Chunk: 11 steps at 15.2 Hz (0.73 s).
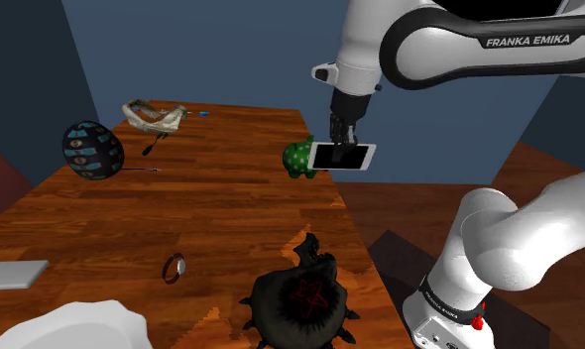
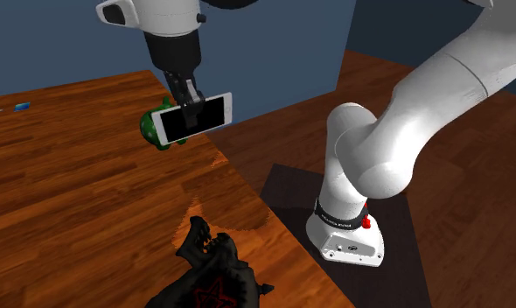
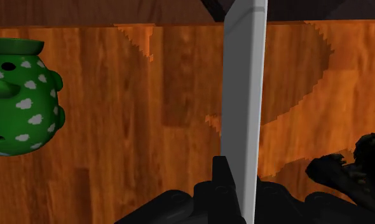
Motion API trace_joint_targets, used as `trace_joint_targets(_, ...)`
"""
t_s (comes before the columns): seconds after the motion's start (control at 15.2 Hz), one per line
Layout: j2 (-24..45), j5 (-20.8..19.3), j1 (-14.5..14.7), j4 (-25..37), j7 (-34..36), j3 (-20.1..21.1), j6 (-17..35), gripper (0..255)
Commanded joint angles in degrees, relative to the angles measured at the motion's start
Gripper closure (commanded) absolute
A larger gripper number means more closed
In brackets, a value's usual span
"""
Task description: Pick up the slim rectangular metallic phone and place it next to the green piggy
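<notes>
**Shoulder view:** the hand point(image 1: 342, 137) is clamped on the phone point(image 1: 342, 157), a slim pale-edged slab with a dark face. It is held in the air over the wooden surface point(image 1: 181, 203) near its edge, just beside the green piggy point(image 1: 299, 159)

**Second exterior view:** the phone point(image 2: 193, 119) hangs clear of the surface, slightly tilted, with the piggy point(image 2: 151, 129) partly hidden behind it

**Wrist view:** the phone point(image 3: 243, 95) runs edge-on between the fingers point(image 3: 221, 175). The piggy point(image 3: 21, 102) stands on the wood, apart from the phone

**Judgement:** pick-up and carry appear complete; lowering the phone beside the piggy and releasing it remain
</notes>
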Motion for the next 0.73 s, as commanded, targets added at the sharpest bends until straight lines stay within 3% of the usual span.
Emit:
trace_joint_targets(0.0,2.80,-1.24,-1.03,1.62,-2.11,-1.89,1.47,255)
trace_joint_targets(0.66,20.09,-3.86,-4.49,15.34,-11.70,-9.84,6.42,255)
